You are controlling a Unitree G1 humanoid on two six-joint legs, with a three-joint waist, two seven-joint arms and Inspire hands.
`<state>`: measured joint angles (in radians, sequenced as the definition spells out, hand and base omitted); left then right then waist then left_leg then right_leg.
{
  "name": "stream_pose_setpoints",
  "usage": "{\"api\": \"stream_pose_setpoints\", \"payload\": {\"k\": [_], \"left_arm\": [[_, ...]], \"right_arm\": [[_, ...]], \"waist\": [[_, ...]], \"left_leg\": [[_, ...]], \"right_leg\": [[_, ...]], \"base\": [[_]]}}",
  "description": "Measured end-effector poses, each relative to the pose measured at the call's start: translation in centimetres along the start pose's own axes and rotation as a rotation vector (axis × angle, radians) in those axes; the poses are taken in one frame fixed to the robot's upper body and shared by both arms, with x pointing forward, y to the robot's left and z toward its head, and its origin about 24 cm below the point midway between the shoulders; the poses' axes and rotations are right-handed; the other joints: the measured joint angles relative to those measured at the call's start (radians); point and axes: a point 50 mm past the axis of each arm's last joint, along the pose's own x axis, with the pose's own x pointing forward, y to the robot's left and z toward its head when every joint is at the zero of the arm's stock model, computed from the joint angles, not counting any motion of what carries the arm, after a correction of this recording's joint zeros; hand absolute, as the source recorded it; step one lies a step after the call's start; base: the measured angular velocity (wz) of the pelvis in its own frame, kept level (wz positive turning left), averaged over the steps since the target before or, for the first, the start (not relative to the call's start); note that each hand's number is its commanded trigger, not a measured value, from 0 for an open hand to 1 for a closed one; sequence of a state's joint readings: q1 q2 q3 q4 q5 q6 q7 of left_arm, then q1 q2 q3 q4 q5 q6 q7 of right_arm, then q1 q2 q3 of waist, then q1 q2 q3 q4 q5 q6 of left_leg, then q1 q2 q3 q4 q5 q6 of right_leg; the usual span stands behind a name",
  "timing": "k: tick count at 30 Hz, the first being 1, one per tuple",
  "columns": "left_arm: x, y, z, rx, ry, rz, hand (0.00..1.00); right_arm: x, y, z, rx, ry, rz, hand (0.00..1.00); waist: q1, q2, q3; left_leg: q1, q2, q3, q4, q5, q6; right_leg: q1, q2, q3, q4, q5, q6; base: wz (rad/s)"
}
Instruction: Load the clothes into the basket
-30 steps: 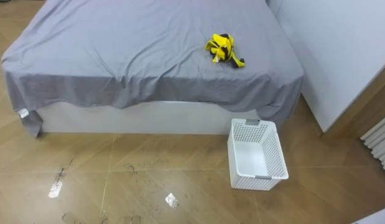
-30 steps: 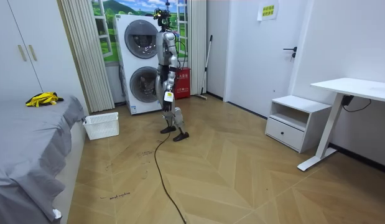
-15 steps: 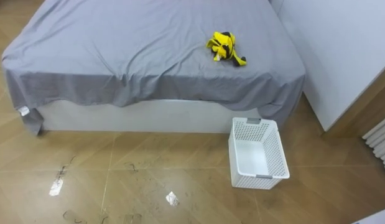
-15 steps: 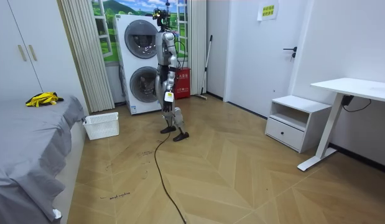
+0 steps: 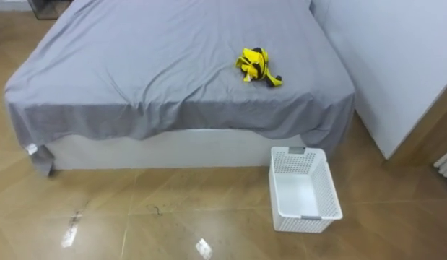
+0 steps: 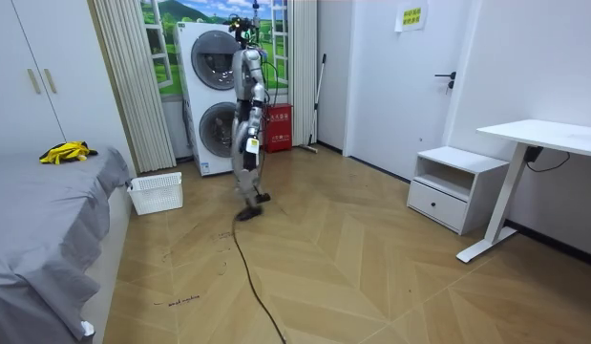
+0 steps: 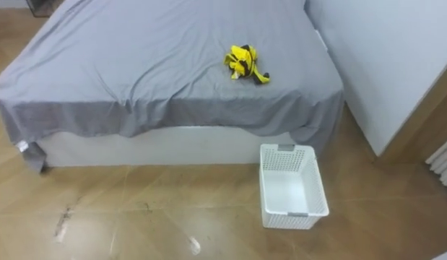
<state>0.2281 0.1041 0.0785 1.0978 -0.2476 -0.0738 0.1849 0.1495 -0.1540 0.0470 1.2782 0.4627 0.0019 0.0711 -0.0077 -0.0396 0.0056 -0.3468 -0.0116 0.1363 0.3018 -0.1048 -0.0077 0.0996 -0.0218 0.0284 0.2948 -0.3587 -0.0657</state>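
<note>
— Where are the clothes?

— The crumpled yellow-and-black bundle of clothes (image 5: 258, 65) lies on top of the wide bed with the grey sheet (image 5: 158, 72), in its right half, back from the foot edge where the sheet hangs down.

— And the basket?

— The white perforated plastic basket (image 5: 289, 163) stands upright on the brown wooden floor (image 5: 172, 209), just beside the bed's foot edge, by the right corner. Its white bottom is bare. The clothes and the basket are apart, the bundle up on the bed and a little to the left.

— Where is the robot?

— Well apart from the bed and turned toward it, caught mid-step with one foot ahead of the other. The stacked white washing machines (image 6: 217, 96) are at its right side.

— What are its hands doing?

— The left hand (image 6: 249, 145) hangs by its hip, far from the bed. It is too small to tell whether it is open or closed.
</note>
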Motion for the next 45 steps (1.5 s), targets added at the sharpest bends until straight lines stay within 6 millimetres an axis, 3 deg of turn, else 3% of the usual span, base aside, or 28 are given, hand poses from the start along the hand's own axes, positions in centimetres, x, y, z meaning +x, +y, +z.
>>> {"api": "stream_pose_setpoints", "payload": {"k": [2, 3, 5, 6, 8, 9, 10, 11, 12, 13, 15, 17, 19, 20, 21, 22, 24, 25, 26, 28, 29, 32, 35, 37, 38, 39, 42, 45], "left_arm": [[-0.1, 0.1, -0.6, -0.005, 0.015, 0.002, 0.00], [-0.2, 0.0, -0.5, -0.005, 0.008, -0.004, 0.00], [-0.1, -0.3, -0.1, -0.005, -0.016, -0.021, 0.00], [-0.1, -0.4, 0.1, -0.004, -0.023, -0.029, 0.00], [-0.1, -0.2, 0.0, 0.001, -0.019, -0.025, 0.00], [-0.1, -0.1, 0.0, 0.001, -0.021, -0.024, 0.00], [0.0, 0.0, 0.3, 0.001, -0.034, -0.019, 0.00], [0.0, -0.5, 0.6, 0.016, -0.051, -0.035, 0.00], [0.2, -0.8, 1.6, 0.031, -0.080, -0.044, 0.00], [0.2, -1.0, 2.2, 0.044, -0.095, -0.048, 0.00], [0.2, -2.1, 2.9, 0.095, -0.123, -0.066, 0.00], [0.2, -2.5, 3.4, 0.139, -0.148, -0.082, 0.00], [0.3, -2.9, 4.3, 0.179, -0.175, -0.095, 0.00], [0.2, -3.0, 4.4, 0.203, -0.182, -0.104, 0.00], [0.2, -3.3, 4.2, 0.215, -0.180, -0.114, 0.00], [0.1, -3.5, 4.0, 0.218, -0.177, -0.119, 0.00], [0.0, -3.3, 3.2, 0.233, -0.157, -0.121, 0.00], [0.0, -3.2, 3.0, 0.233, -0.152, -0.117, 0.00], [0.0, -2.8, 2.4, 0.225, -0.135, -0.108, 0.00], [-0.2, -1.8, 1.1, 0.204, -0.097, -0.085, 0.00], [-0.2, -1.3, 0.6, 0.180, -0.083, -0.070, 0.00], [-0.2, -0.8, 0.8, 0.154, -0.097, -0.057, 0.00], [-0.2, -1.0, 2.0, 0.123, -0.145, -0.063, 0.00], [-0.3, -1.3, 2.2, 0.110, -0.162, -0.070, 0.00], [-0.3, -1.0, 2.3, 0.099, -0.168, -0.058, 0.00], [-0.2, -0.8, 2.4, 0.107, -0.170, -0.056, 0.00], [-0.3, -0.1, 1.7, 0.120, -0.152, -0.042, 0.00], [-0.3, -0.2, 1.4, 0.117, -0.139, -0.044, 0.00]], "right_arm": [[0.0, -0.1, -0.3, -0.013, 0.009, -0.005, 0.00], [0.0, -0.1, -0.3, -0.014, 0.008, -0.006, 0.00], [0.0, -0.2, 0.1, -0.007, -0.005, -0.011, 0.00], [0.0, -0.1, 0.5, 0.004, -0.021, -0.009, 0.00], [0.0, 0.2, 0.8, 0.010, -0.047, -0.001, 0.00], [0.0, 0.4, 0.9, 0.013, -0.062, 0.003, 0.00], [0.0, 0.9, 1.4, 0.015, -0.090, 0.009, 0.00], [-0.1, 0.5, 1.3, 0.018, -0.099, -0.005, 0.00], [-0.1, 0.4, 1.1, 0.023, -0.092, -0.012, 0.00], [-0.1, 0.6, 1.4, 0.026, -0.099, -0.007, 0.00], [-0.1, 1.3, 3.5, 0.016, -0.171, 0.023, 0.00], [-0.3, 2.4, 5.2, -0.006, -0.239, 0.066, 0.00], [-0.4, 3.5, 5.9, -0.016, -0.266, 0.106, 0.00], [-0.4, 4.0, 6.1, -0.010, -0.278, 0.123, 0.00], [-0.5, 4.2, 6.5, -0.015, -0.291, 0.128, 0.00], [-0.5, 4.1, 6.7, -0.016, -0.298, 0.127, 0.00], [-0.7, 4.5, 7.8, -0.005, -0.352, 0.132, 0.00], [-0.8, 4.7, 8.2, -0.002, -0.371, 0.136, 0.00], [-1.2, 5.0, 9.2, -0.001, -0.417, 0.150, 0.00], [-1.8, 5.7, 10.8, -0.011, -0.486, 0.177, 0.00], [-2.1, 5.9, 11.4, -0.024, -0.516, 0.186, 0.00], [-2.6, 6.4, 12.6, -0.005, -0.562, 0.207, 0.00], [-3.5, 7.0, 14.2, 0.020, -0.632, 0.229, 0.00], [-4.1, 7.2, 15.0, 0.015, -0.672, 0.235, 0.00], [-4.4, 7.5, 15.0, 0.011, -0.681, 0.244, 0.00], [-4.7, 7.5, 15.0, 0.009, -0.691, 0.252, 0.00], [-5.8, 7.3, 15.6, 0.012, -0.752, 0.260, 0.00], [-6.3, 6.9, 16.2, -0.016, -0.799, 0.242, 0.00]], "waist": [[0.002, -0.008, -0.0044], [-0.002, -0.022, -0.0082], [-0.011, -0.037, -0.0145], [-0.009, -0.032, -0.0069], [-0.003, -0.033, -0.0049], [0.000, -0.036, 0.0010], [0.005, -0.040, 0.0230], [0.000, -0.035, 0.0022], [-0.010, -0.024, -0.0075], [-0.002, -0.025, -0.0053], [0.040, 0.014, 0.0126], [0.036, 0.054, 0.0109], [0.027, 0.063, 0.0128], [0.016, 0.055, 0.0111], [0.012, 0.052, 0.0106], [0.012, 0.053, 0.0074], [0.033, 0.051, -0.0014], [0.040, 0.054, -0.0044], [0.051, 0.063, -0.0121], [0.061, 0.087, -0.0039], [0.042, 0.083, -0.0030], [0.003, 0.061, 0.0078], [0.028, 0.047, 0.0124], [0.043, 0.043, 0.0101], [0.042, 0.038, -0.0030], [0.030, 0.016, -0.0094], [0.040, -0.013, -0.0112], [0.029, -0.013, -0.0093]], "left_leg": [[-0.011, -0.004, 0.022, -0.032, 0.101, 0.019], [-0.029, -0.020, 0.053, -0.011, 0.123, 0.057], [-0.065, -0.051, 0.090, 0.069, 0.054, 0.110], [-0.071, -0.056, 0.096, 0.138, 0.001, 0.123], [-0.059, -0.053, 0.121, 0.238, -0.068, 0.141], [-0.059, -0.051, 0.133, 0.288, -0.076, 0.150], [-0.063, -0.058, 0.169, 0.356, -0.095, 0.139], [-0.023, -0.075, 0.168, 0.230, -0.105, 0.143], [0.026, -0.094, 0.160, 0.211, -0.163, 0.171], [0.050, -0.101, 0.159, 0.200, -0.176, 0.173], [0.187, -0.082, 0.143, 0.094, -0.186, 0.167], [0.272, -0.051, 0.105, 0.026, -0.187, 0.155], [0.346, -0.038, 0.075, -0.023, -0.193, 0.142], [0.396, -0.038, 0.053, -0.065, -0.197, 0.135], [0.452, -0.030, 0.037, -0.103, -0.203, 0.125], [0.480, -0.023, 0.031, -0.121, -0.206, 0.118], [0.538, 0.012, 0.009, -0.132, -0.230, 0.079], [0.541, 0.026, -0.005, -0.122, -0.237, 0.066], [0.542, 0.059, -0.012, -0.079, -0.259, 0.028], [0.528, 0.107, 0.004, 0.052, -0.254, -0.014], [0.507, 0.118, 0.016, 0.177, -0.202, -0.082], [0.413, 0.169, 0.026, 0.374, -0.203, -0.069], [0.291, 0.177, 0.025, 0.286, -0.215, -0.064], [0.216, 0.171, 0.012, 0.161, -0.196, -0.065], [0.204, 0.156, 0.028, 0.142, -0.158, -0.009], [0.232, 0.129, 0.032, 0.099, -0.144, 0.009], [0.299, 0.088, 0.064, 0.025, -0.128, 0.019], [0.340, 0.066, 0.064, -0.031, -0.121, 0.025]], "right_leg": [[0.038, -0.024, 0.016, -0.025, -0.027, 0.014], [0.050, -0.052, 0.014, -0.042, -0.037, 0.036], [0.048, -0.094, 0.023, -0.046, -0.057, 0.058], [0.052, -0.105, 0.022, -0.046, -0.040, 0.088], [0.082, -0.126, 0.025, -0.009, -0.011, 0.123], [0.084, -0.133, 0.026, 0.035, -0.003, 0.131], [0.081, -0.147, 0.029, 0.156, 0.021, 0.134], [0.029, -0.151, 0.010, 0.313, 0.061, 0.142], [-0.040, -0.163, -0.020, 0.487, 0.136, 0.158], [-0.077, -0.169, -0.023, 0.565, 0.165, 0.156], [-0.219, -0.139, -0.076, 0.700, 0.067, 0.105], [-0.323, -0.077, -0.144, 0.618, 0.013, 0.077], [-0.399, -0.036, -0.188, 0.417, 0.015, 0.072], [-0.424, -0.022, -0.208, 0.252, 0.051, 0.061], [-0.448, -0.016, -0.236, 0.138, 0.153, 0.045], [-0.449, -0.014, -0.254, 0.094, 0.204, 0.038], [-0.442, 0.029, -0.277, -0.014, 0.356, -0.023], [-0.443, 0.049, -0.275, -0.019, 0.369, -0.043], [-0.436, 0.079, -0.282, -0.012, 0.380, -0.052], [-0.372, 0.115, -0.307, 0.006, 0.352, -0.079], [-0.307, 0.118, -0.297, -0.022, 0.327, -0.077], [-0.152, 0.111, -0.219, -0.101, 0.311, -0.059], [-0.080, 0.095, -0.172, -0.137, 0.295, -0.033], [-0.071, 0.081, -0.164, -0.140, 0.277, -0.005], [-0.070, 0.062, -0.163, -0.136, 0.249, 0.024], [-0.066, 0.038, -0.169, -0.134, 0.240, 0.039], [-0.056, 0.006, -0.165, -0.145, 0.228, 0.059], [-0.045, 0.000, -0.154, -0.144, 0.226, 0.063]], "base": [[-0.21], [0.00], [0.09], [-0.04], [-0.24], [-0.23], [0.09], [0.49], [0.53], [0.16], [-0.34], [0.11], [0.45], [0.59], [0.57], [0.45], [0.08], [-0.30], [-0.46], [-0.28], [0.26], [0.42], [-0.08], [-0.39], [0.00], [0.00], [-0.26], [-0.10]]}}
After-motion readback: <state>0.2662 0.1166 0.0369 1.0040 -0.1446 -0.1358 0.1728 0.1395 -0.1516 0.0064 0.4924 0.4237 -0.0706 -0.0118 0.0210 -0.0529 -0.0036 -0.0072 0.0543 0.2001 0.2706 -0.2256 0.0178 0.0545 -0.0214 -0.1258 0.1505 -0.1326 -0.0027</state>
